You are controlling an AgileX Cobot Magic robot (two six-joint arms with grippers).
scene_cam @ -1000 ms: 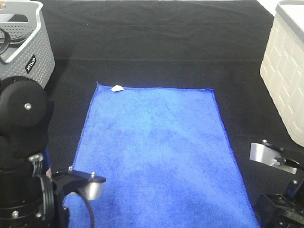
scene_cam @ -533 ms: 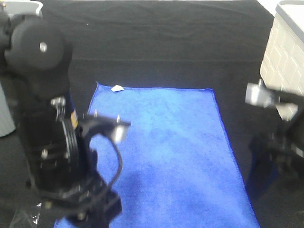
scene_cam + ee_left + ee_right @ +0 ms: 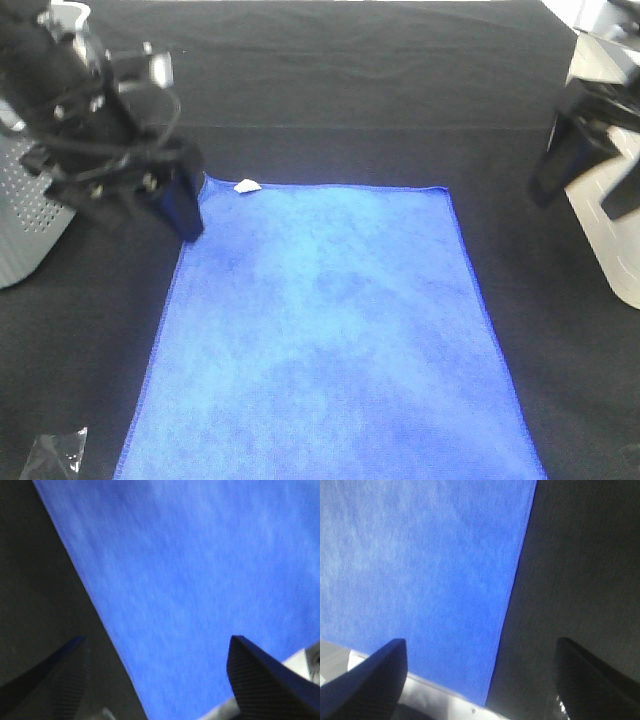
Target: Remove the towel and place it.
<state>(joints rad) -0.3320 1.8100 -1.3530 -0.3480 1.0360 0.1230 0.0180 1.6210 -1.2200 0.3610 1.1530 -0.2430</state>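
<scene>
The royal-blue towel lies flat and spread on the black table, with its small white tag at the far left corner. My left gripper hangs over the towel's far left corner; in the left wrist view it is open and empty above the towel's left hem. My right gripper is off the towel's far right side, next to the white bin. In the right wrist view it is open and empty above the towel's right hem.
A grey perforated basket stands at the back left behind my left arm. A white bin stands at the right edge. A crumpled clear plastic bag lies at the front left. The black table extends behind the towel.
Both arms have risen from the front of the table and swung toward the back, the left to the towel's far left corner, the right beside the white bin. The towel has not moved.
</scene>
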